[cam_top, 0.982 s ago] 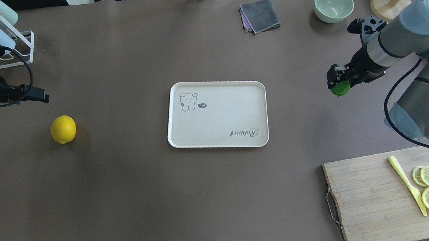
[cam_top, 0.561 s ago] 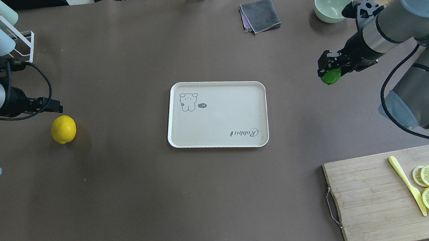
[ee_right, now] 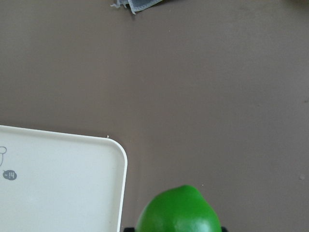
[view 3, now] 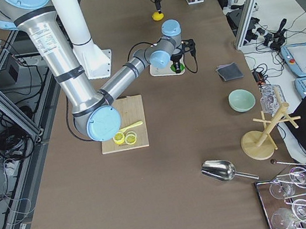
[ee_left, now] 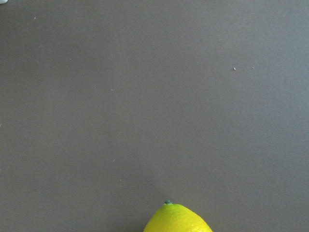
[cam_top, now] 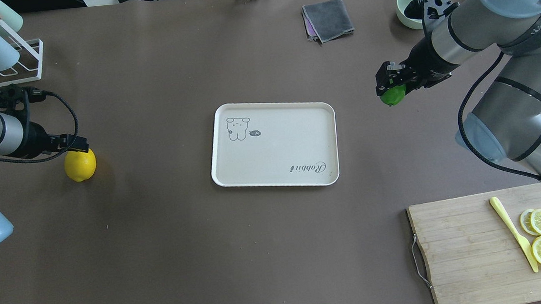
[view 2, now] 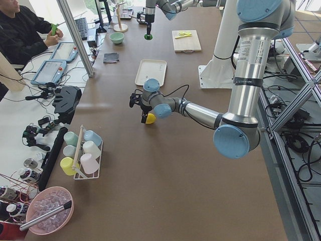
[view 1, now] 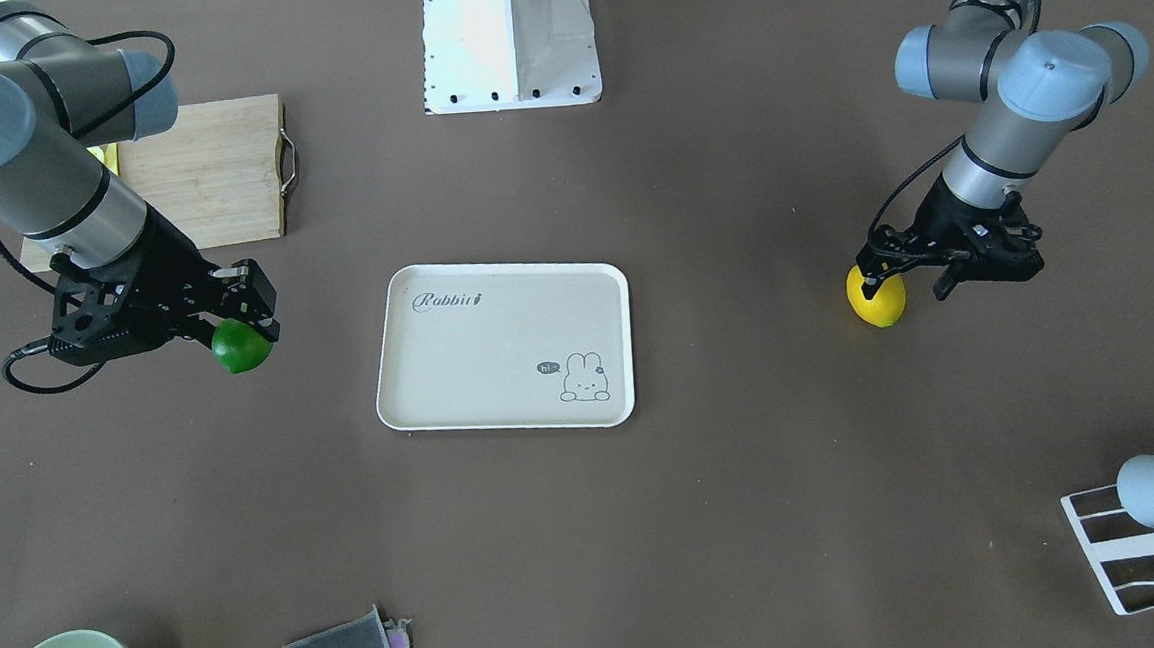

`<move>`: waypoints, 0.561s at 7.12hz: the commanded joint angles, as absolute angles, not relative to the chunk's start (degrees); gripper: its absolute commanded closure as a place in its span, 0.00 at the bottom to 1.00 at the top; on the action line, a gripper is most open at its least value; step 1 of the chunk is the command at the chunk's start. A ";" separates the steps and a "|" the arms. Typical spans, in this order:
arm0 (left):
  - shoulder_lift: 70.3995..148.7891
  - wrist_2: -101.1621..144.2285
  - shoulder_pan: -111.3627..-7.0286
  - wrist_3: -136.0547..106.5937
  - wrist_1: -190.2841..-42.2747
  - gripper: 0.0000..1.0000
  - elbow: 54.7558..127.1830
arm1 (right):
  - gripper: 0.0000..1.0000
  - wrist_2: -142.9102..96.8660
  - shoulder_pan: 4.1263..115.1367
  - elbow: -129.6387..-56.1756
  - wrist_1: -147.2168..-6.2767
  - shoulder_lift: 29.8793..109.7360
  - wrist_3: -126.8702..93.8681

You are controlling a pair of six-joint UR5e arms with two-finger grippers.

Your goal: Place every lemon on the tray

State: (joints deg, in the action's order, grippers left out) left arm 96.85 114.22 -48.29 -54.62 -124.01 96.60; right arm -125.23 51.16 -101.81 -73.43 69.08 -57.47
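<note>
Front-facing, tray (view 1: 508,425): lies flat on the table (view 1: 749,514), long sides running across it.
Front-facing, right gripper (view 1: 245,332): clamped on the green lemon (view 1: 241,353), which hangs clear of the table beside the tray's short edge, not over it.
Front-facing, left gripper (view 1: 904,289): fingers spread, low over the yellow lemon (view 1: 877,304), one fingertip above it.
Overhead, yellow lemon: on the table, well apart from the tray; long axis runs from the robot's side toward the far side.
Overhead, green lemon: largely hidden by the fingers; axis unclear.
Left wrist, yellow lemon: at the bottom edge, greenish tip pointing up.
Right wrist, green lemon: at the bottom edge, narrower end up; tray corner to its left.
</note>
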 commanded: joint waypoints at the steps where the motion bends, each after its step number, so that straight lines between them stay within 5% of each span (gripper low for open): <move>1: 96.86 112.77 -46.76 -55.81 -124.01 0.02 96.33 | 1.00 -124.89 50.10 -101.78 -73.39 68.29 -57.83; 4: 96.68 108.84 -44.14 -56.08 -124.10 0.03 95.54 | 1.00 -124.72 49.48 -101.34 -73.48 67.50 -57.92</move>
State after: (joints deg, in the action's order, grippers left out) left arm 96.81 111.71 -45.66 -56.20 -124.03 96.07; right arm -124.82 49.71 -101.48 -73.47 67.70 -57.88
